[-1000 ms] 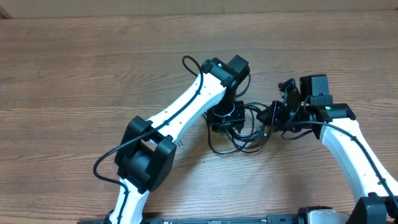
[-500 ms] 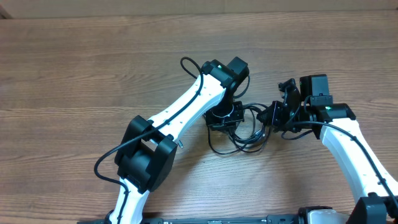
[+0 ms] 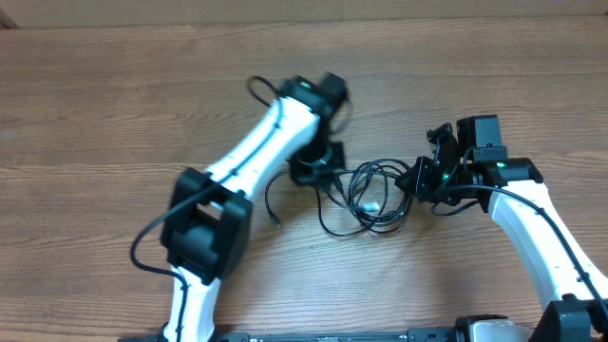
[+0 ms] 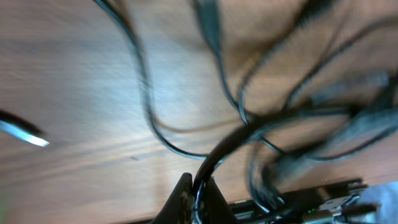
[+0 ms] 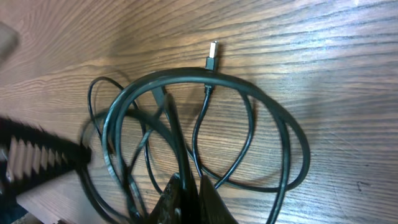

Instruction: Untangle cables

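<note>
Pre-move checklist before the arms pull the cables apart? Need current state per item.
1. Left jaws shut on a black cable: ok.
2. Right jaws shut on a thin strand: ok.
3. Each arm holds a different cable: cannot tell.
4. Cables untangled: not ok, loops cross between the arms.
5. Silver plug ungripped, lying on the table: ok.
6. Left wrist view sharp: not ok, blurred.

Middle of tabletop (image 3: 114, 104) blocked: cables (image 3: 372, 196) strung between left arm (image 3: 258, 150) and right arm (image 3: 534, 230). Open wood along far edge and left edge; right arm fills near-right corner.
</note>
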